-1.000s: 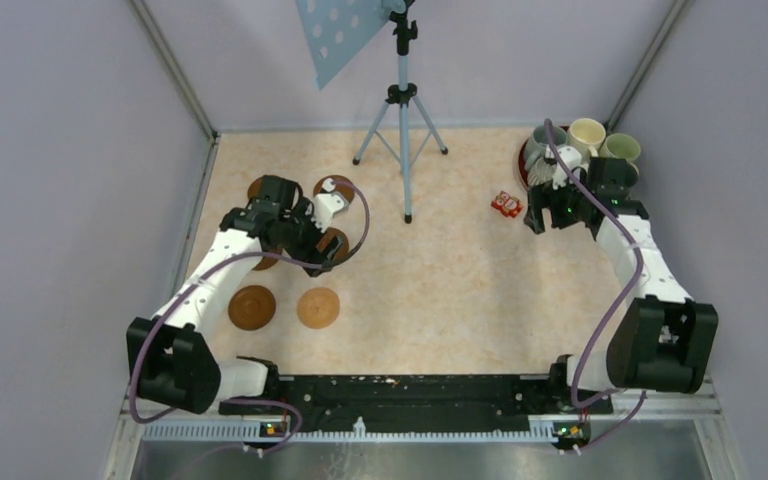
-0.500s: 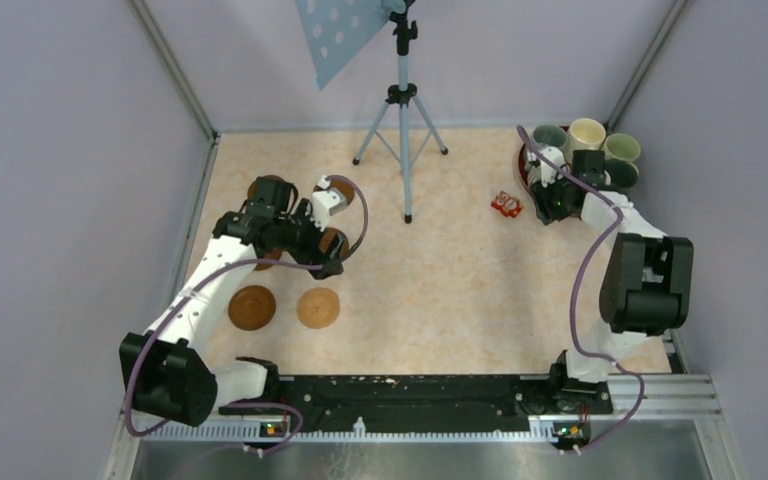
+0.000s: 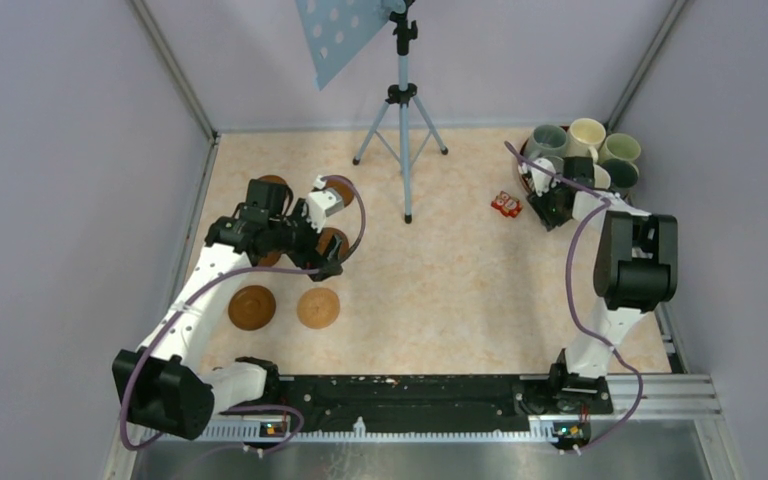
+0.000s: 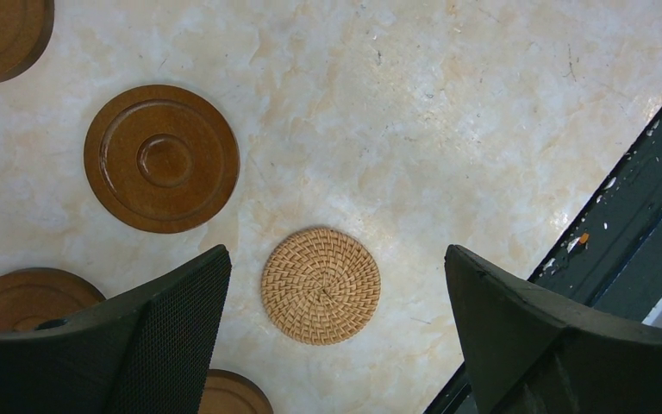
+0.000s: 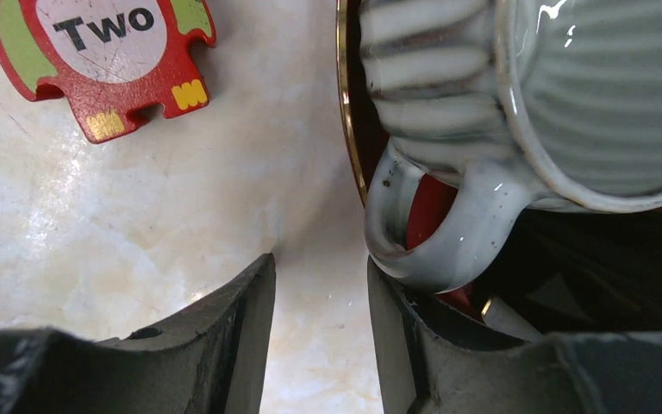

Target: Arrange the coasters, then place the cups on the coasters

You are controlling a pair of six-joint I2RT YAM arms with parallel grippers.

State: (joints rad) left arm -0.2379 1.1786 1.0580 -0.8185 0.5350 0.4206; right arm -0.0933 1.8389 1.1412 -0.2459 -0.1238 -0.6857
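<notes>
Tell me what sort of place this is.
Probably a robot lab test cell: two arms bolted to a rail, a tripod holding a dotted board, and plain walls enclosing the tabletop.

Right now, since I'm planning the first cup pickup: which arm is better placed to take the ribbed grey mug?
Right. The right hand is beside the handle of the ribbed grey mug; the left hand hangs open over the coasters, across the table.

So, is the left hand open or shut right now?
Open. The left hand has its fingers wide apart above the woven coaster, gripping nothing.
</notes>
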